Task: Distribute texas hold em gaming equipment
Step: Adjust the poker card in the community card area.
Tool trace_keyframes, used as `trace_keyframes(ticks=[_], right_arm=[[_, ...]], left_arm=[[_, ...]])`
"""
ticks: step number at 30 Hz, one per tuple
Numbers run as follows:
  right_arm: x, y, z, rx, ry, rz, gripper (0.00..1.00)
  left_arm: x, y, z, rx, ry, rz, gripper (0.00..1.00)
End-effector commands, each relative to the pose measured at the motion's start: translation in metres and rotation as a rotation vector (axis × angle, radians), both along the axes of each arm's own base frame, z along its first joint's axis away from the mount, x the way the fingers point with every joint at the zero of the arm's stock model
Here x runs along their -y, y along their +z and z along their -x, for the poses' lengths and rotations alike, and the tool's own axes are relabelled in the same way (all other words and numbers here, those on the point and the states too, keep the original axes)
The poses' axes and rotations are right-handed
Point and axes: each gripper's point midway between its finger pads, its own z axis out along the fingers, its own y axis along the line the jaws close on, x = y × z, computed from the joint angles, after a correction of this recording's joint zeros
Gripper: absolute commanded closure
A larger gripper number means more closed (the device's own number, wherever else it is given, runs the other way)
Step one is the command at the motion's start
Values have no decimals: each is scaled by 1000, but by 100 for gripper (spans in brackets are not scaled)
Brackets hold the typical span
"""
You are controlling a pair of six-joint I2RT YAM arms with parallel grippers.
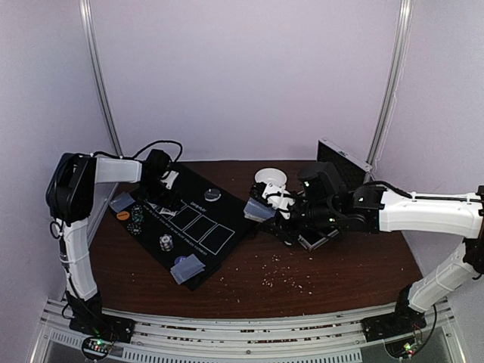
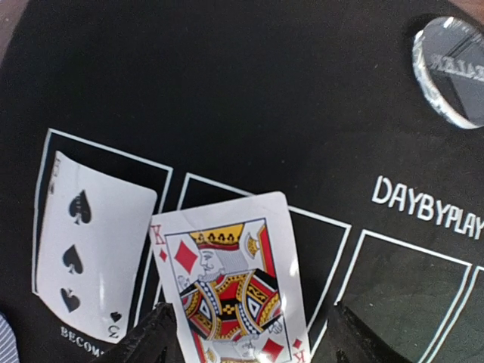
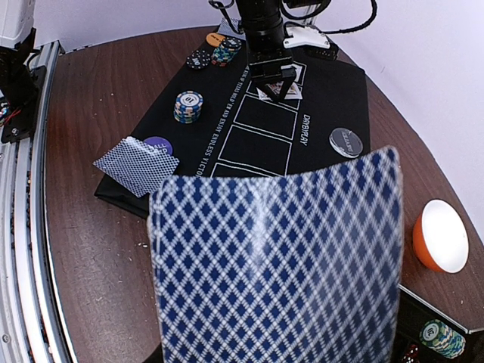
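Black felt mat (image 1: 198,227) with white card boxes is where most of this sits. Far left, by the mat's corner, some face-down cards (image 1: 121,201) lie with the orange disc (image 1: 122,215) just beside them and two striped chip stacks (image 1: 136,221) next to that. The left gripper (image 2: 253,310) hangs over the first boxes with its fingers spread. The king of diamonds (image 2: 231,280) is face up between them, tilted, just beside the three of spades (image 2: 91,257) in box one. Can't tell if the king is flat on the felt.

Moving right, a lone chip stack (image 1: 165,242) stands near the mat's front edge. Next comes the purple disc (image 3: 159,142) with a face-down pair (image 3: 136,165) partly covering it, then the clear dealer button (image 2: 454,68) on the far side.

Off the mat, the right gripper (image 1: 266,206) is pinching a blue diamond-backed card (image 3: 276,265) above the wooden table (image 1: 340,265). That card fills most of the right wrist view. The white bowl (image 3: 442,236) and the silver case (image 1: 344,159) are just behind it.
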Motion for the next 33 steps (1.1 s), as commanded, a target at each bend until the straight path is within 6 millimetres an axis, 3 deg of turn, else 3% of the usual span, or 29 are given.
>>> trace_keyframes(ticks=[1,13,29,33], right_arm=[[0,3,-3,11,-10,-7,61],[4,2,-2,14,-16,-2,61],[5,1,-3,20,-17,10,61],[5,1,-3,20,-18,10,61]], left_arm=[[6,-18,3,-41,-19,10,29],[-1,-20,-4,-63,-26,-22,25],[1,12,-20,29,-5,46,22],[-4,8,-22,22,14,66,20]])
